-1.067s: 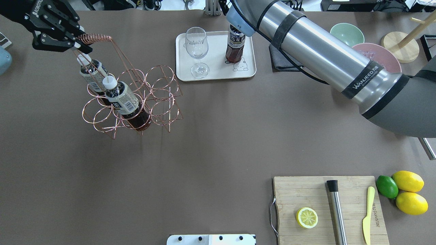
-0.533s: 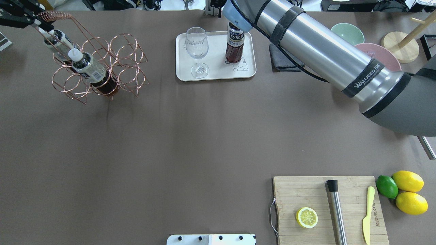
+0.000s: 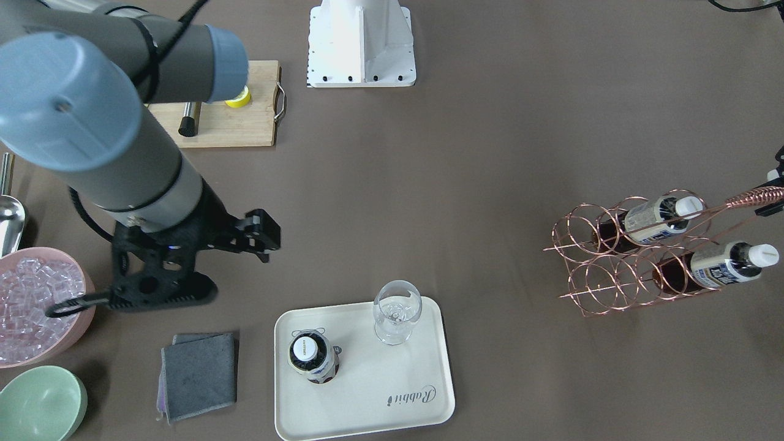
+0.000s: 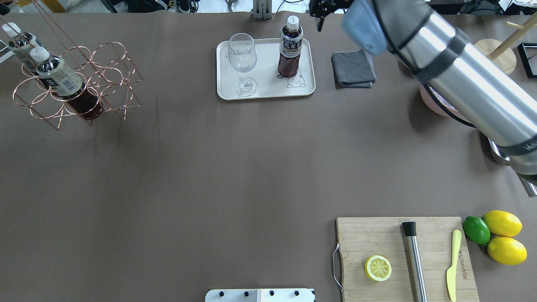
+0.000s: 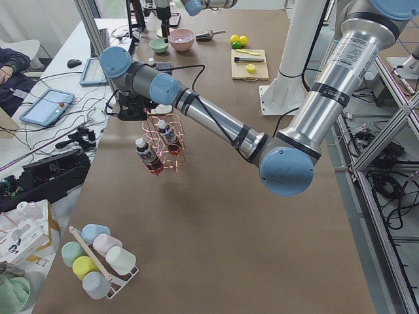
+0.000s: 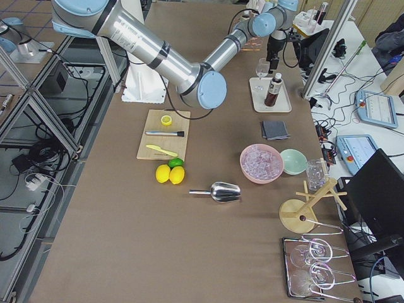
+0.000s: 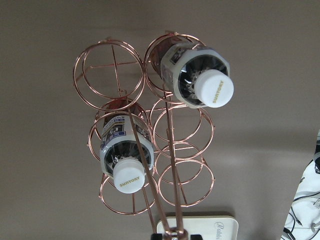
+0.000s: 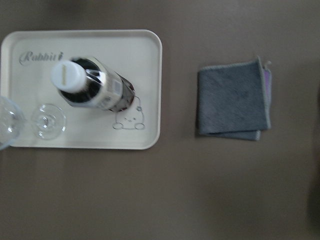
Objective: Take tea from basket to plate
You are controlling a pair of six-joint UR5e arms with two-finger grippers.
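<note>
One tea (image 4: 289,50) stands upright and free on the cream plate (image 4: 268,90), beside a wine glass (image 4: 242,58); the right wrist view looks down on this tea (image 8: 92,90) and plate (image 8: 100,137). My right gripper (image 3: 262,236) hovers open and empty, off the plate toward the cloth. The copper wire basket (image 4: 77,79) hangs above the table at the far left with my left gripper (image 5: 134,108) shut on its coiled handle. Two more tea bottles (image 7: 200,75) (image 7: 125,155) sit in its ring cells.
A folded grey cloth (image 4: 352,69) lies right of the plate. A pink bowl of ice (image 3: 37,306) and a mint-green bowl (image 3: 40,404) stand beyond it. A cutting board (image 4: 402,251) with a lemon half, muddler and knife is at the near right, with lemons and a lime (image 4: 503,235) beside it.
My left gripper has carried the basket further left and toward the far edge. My right arm has swung right, away from the tea on the plate, which now stands uncovered.
</note>
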